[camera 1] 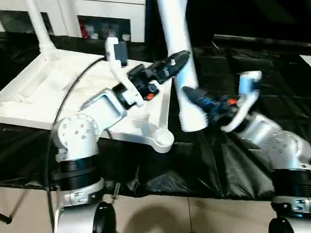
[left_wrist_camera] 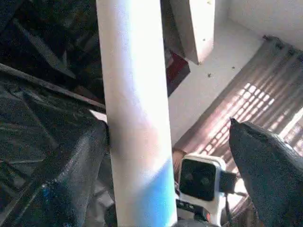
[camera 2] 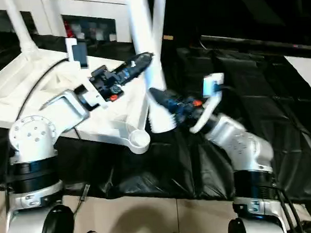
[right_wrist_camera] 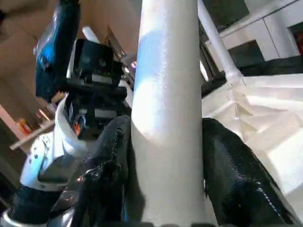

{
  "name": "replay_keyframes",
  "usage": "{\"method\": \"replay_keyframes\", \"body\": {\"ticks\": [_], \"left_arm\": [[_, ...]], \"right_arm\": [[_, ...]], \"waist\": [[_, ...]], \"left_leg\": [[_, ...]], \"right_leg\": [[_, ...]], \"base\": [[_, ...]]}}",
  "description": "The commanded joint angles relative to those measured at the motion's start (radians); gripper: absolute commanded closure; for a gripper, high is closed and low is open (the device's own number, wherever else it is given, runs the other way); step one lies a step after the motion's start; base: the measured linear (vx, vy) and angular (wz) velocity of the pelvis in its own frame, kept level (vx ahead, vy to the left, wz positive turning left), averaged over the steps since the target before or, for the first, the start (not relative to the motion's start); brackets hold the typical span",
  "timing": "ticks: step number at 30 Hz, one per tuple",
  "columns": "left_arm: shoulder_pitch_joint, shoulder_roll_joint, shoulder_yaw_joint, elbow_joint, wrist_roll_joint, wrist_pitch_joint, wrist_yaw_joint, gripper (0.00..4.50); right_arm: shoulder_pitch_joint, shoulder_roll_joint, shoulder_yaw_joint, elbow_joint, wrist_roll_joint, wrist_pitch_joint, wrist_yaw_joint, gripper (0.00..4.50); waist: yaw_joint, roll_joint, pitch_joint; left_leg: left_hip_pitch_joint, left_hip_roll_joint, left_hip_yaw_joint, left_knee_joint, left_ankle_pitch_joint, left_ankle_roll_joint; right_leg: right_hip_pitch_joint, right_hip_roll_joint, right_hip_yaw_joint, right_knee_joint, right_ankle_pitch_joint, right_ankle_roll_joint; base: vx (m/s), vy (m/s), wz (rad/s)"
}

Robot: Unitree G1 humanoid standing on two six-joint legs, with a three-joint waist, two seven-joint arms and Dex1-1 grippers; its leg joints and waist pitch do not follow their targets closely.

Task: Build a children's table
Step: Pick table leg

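Table top (camera 1: 65,95): white, ribbed underside up, on black-covered bench (camera 1: 257,64); one leg (camera 1: 41,28) seated upright in each far corner.
Loose leg (camera 1: 181,57): upright, flared end just right of near corner socket (camera 1: 162,139).
Right end effector (right_wrist_camera: 165,156): clamped on it.
Left end effector (left_wrist_camera: 161,156): spread wide around leg, one finger (left_wrist_camera: 71,175) touching.

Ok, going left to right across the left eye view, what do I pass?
One of the upright legs already fitted in the table top → table top → left tool → held leg → right tool → black cover.
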Motion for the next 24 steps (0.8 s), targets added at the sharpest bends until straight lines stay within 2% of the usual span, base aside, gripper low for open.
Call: {"method": "replay_keyframes", "body": {"ticks": [1,2,3,5,6,7,9,10,12,13,14,16,17,20,21,22,23,24], "left_arm": [[-0.018,-0.007,0.002,0.005,-0.027,0.013,0.024,0.0],[-0.018,-0.007,0.002,0.005,-0.027,0.013,0.024,0.0],[-0.024,0.0,-0.005,0.024,0.002,0.014,0.065,0.0],[-0.028,0.002,-0.005,0.036,0.014,0.014,0.087,0.0],[-0.034,0.003,-0.006,0.052,0.038,0.012,0.117,0.17],[-0.045,0.004,-0.001,0.076,0.063,0.009,0.153,0.17],[-0.054,-0.003,0.006,0.091,0.08,0.0,0.186,0.38],[-0.059,-0.008,0.012,0.1,0.088,-0.007,0.209,0.38],[-0.076,-0.034,0.023,0.121,0.124,-0.042,0.284,0.56],[-0.081,-0.044,0.028,0.126,0.14,-0.06,0.32,0.68],[-0.082,-0.045,0.029,0.127,0.141,-0.062,0.324,0.74],[-0.086,-0.053,0.026,0.131,0.165,-0.096,0.37,1.01],[-0.087,-0.055,0.025,0.132,0.17,-0.106,0.385,1.01],[-0.09,-0.063,0.03,0.136,0.178,-0.125,0.413,1.25],[-0.091,-0.064,0.025,0.139,0.204,-0.148,0.435,1.32],[-0.092,-0.065,0.023,0.141,0.212,-0.155,0.441,1.42],[-0.092,-0.066,0.019,0.141,0.23,-0.168,0.455,1.52],[-0.092,-0.066,0.019,0.141,0.232,-0.169,0.456,1.61]], "right_arm": [[0.017,-0.013,0.03,-0.048,-0.017,-0.008,-0.007,2.63],[0.017,-0.013,0.03,-0.048,-0.017,-0.008,-0.007,2.63],[0.017,-0.008,0.063,-0.072,-0.062,-0.043,-0.036,2.63],[0.013,-0.003,0.075,-0.081,-0.084,-0.062,-0.053,2.63],[0.008,0.003,0.097,-0.095,-0.116,-0.088,-0.075,2.63],[-0.007,0.021,0.127,-0.107,-0.164,-0.117,-0.12,2.63],[-0.018,0.036,0.158,-0.113,-0.212,-0.14,-0.164,2.63],[-0.025,0.045,0.179,-0.116,-0.242,-0.155,-0.195,2.63],[-0.045,0.071,0.274,-0.108,-0.393,-0.245,-0.307,2.63],[-0.05,0.083,0.31,-0.102,-0.447,-0.277,-0.35,2.63],[-0.05,0.085,0.312,-0.101,-0.45,-0.278,-0.356,2.63],[-0.059,0.113,0.358,-0.081,-0.519,-0.302,-0.441,2.63],[-0.059,0.116,0.373,-0.077,-0.539,-0.319,-0.451,2.63],[-0.062,0.146,0.382,-0.067,-0.552,-0.324,-0.491,2.63],[-0.066,0.174,0.39,-0.057,-0.571,-0.34,-0.526,2.63],[-0.068,0.183,0.395,-0.054,-0.579,-0.347,-0.536,2.63],[-0.07,0.193,0.401,-0.051,-0.595,-0.363,-0.557,2.63],[-0.071,0.195,0.402,-0.051,-0.597,-0.365,-0.559,2.63]], "waist": [[0.004,-0.003,-0.089],[0.003,-0.003,-0.089],[0.004,-0.003,-0.09],[0.002,-0.003,-0.09],[0.0,0.0,-0.088],[-0.001,-0.002,-0.088],[-0.008,0.006,-0.088],[-0.009,0.005,-0.089],[-0.013,0.012,-0.088],[-0.011,0.01,-0.09],[-0.012,0.014,-0.088],[-0.014,0.013,-0.091],[-0.014,0.014,-0.09],[-0.013,0.016,-0.091],[-0.014,0.014,-0.092],[-0.015,0.015,-0.091],[-0.016,0.011,-0.091],[-0.016,0.012,-0.09]], "left_leg": [[0.013,-0.024,0.018,-0.064,-0.194,-0.007],[0.012,-0.024,0.017,-0.065,-0.195,-0.007],[0.012,-0.023,0.017,-0.065,-0.198,-0.009],[0.013,-0.025,0.017,-0.065,-0.204,-0.016],[0.013,-0.023,0.015,-0.066,-0.211,-0.023],[0.013,-0.025,0.016,-0.066,-0.213,-0.023],[0.013,-0.025,0.013,-0.068,-0.229,-0.034],[0.015,-0.027,0.013,-0.067,-0.235,-0.034],[0.014,-0.024,0.011,-0.067,-0.24,-0.051],[0.017,-0.025,0.011,-0.067,-0.245,-0.053],[0.017,-0.024,0.011,-0.068,-0.249,-0.054],[0.018,-0.026,0.01,-0.069,-0.252,-0.05],[0.019,-0.025,0.01,-0.07,-0.253,-0.05],[0.021,-0.023,0.01,-0.072,-0.257,-0.047],[0.02,-0.023,0.011,-0.071,-0.255,-0.045],[0.018,-0.023,0.011,-0.072,-0.253,-0.046],[0.018,-0.024,0.011,-0.072,-0.255,-0.047],[0.02,-0.024,0.012,-0.072,-0.259,-0.047]], "right_leg": [[0.064,-0.042,0.019,-0.087,-0.323,-0.101],[0.065,-0.042,0.018,-0.087,-0.323,-0.1],[0.064,-0.042,0.018,-0.087,-0.326,-0.097],[0.063,-0.041,0.017,-0.089,-0.345,-0.086],[0.061,-0.04,0.017,-0.091,-0.355,-0.077],[0.061,-0.039,0.017,-0.093,-0.363,-0.071],[0.059,-0.038,0.016,-0.094,-0.378,-0.061],[0.058,-0.038,0.016,-0.095,-0.385,-0.06],[0.055,-0.039,0.017,-0.094,-0.372,-0.064],[0.056,-0.04,0.017,-0.092,-0.365,-0.065],[0.055,-0.039,0.018,-0.092,-0.359,-0.065],[0.057,-0.035,0.018,-0.089,-0.333,-0.066],[0.056,-0.035,0.019,-0.088,-0.314,-0.069],[0.058,-0.034,0.02,-0.082,-0.266,-0.084],[0.059,-0.033,0.02,-0.081,-0.248,-0.088],[0.059,-0.034,0.021,-0.081,-0.244,-0.089],[0.06,-0.035,0.021,-0.08,-0.248,-0.089],[0.06,-0.035,0.021,-0.082,-0.255,-0.084]], "base": [[0.0,0.0,0.0],[0.0,0.0,0.0],[0.0,0.0,0.0],[0.0,0.0,0.0],[0.0,0.0,0.0],[0.0,0.0,0.0],[0.0,0.0,0.0],[0.0,0.0,0.0],[0.0,0.0,0.0],[0.0,0.0,0.0],[0.0,0.0,0.0],[0.0,0.0,0.0],[0.0,0.0,0.0],[0.0,0.0,0.0],[0.0,0.0,0.0],[0.0,0.0,0.0],[0.0,0.0,0.0],[0.0,0.0,0.0]]}}
